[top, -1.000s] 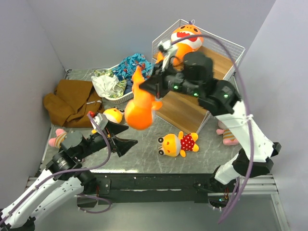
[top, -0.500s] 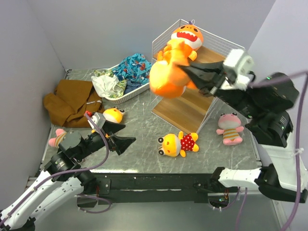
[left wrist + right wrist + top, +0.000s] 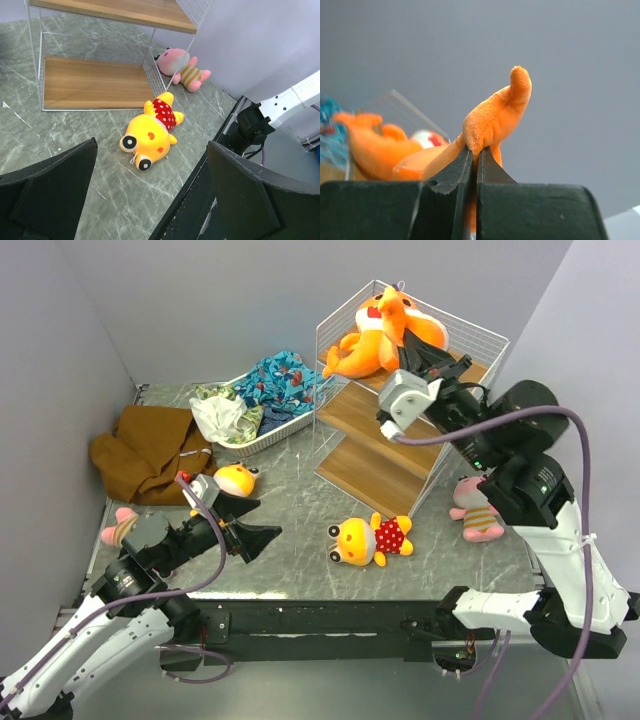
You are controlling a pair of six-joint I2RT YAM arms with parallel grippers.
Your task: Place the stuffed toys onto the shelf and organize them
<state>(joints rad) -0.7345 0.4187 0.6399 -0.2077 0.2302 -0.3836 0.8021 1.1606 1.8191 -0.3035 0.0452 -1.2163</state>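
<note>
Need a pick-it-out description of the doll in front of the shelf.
Find the tall white wire shelf, back right. On the marble table just before its lowest plank lies a yellow-headed doll in a red polka-dot dress. Its twin sits far left, near the brown cloth.

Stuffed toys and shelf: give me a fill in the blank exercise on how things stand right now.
The right gripper is shut on the ____ shark plush.
The doll lying in front of the shelf wears a ____ polka-dot dress.
The left gripper is ____ and holds nothing.
In the top view the pink striped plush sits to the ____ of the shelf.
Missing words: orange, red, open, right.
</note>
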